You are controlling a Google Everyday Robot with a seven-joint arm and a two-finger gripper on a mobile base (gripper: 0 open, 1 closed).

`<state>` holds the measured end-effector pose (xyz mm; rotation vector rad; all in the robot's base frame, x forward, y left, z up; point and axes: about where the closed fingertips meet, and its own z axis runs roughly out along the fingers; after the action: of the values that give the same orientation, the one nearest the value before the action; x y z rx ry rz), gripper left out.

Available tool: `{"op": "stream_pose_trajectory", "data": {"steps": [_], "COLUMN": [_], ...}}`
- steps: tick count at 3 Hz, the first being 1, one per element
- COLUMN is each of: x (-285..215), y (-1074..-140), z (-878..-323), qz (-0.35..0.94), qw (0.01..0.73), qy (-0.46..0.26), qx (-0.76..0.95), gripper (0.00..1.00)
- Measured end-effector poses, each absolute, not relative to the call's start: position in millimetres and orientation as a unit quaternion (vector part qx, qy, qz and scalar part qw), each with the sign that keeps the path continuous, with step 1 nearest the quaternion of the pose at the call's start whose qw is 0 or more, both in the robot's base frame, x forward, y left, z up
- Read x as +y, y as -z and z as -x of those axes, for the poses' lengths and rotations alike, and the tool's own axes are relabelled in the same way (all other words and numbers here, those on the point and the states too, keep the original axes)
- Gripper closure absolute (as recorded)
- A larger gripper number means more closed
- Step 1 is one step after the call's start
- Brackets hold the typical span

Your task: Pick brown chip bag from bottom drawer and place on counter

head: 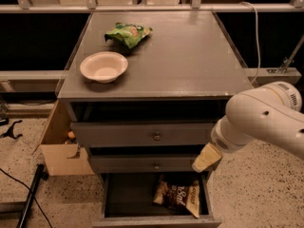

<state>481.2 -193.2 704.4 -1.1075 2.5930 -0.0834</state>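
Note:
The brown chip bag lies inside the open bottom drawer, toward its right side. The counter is the dark-grey top of the cabinet. My gripper hangs from the white arm at the right, in front of the middle drawer's right end, just above the bag and the open drawer. It holds nothing that I can see.
A white bowl and a green snack bag sit on the counter's left part. Two shallower drawers with round knobs are above the bottom drawer. A cardboard box stands left of the cabinet. A black cable lies on the floor.

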Motion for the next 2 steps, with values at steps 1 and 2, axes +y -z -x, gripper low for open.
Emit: {"op": "stream_pose_trajectory", "data": {"steps": [1, 2], "x": [-199.8, -199.7], "y": [-661.9, -660.6], "z": [-474.5, -474.2], "qz": [0.348, 0.342], "qw": [0.125, 0.124], "qy": [0.016, 0.014], "qx": [0.929, 0.931], "gripper": [0.0, 0.0]}}
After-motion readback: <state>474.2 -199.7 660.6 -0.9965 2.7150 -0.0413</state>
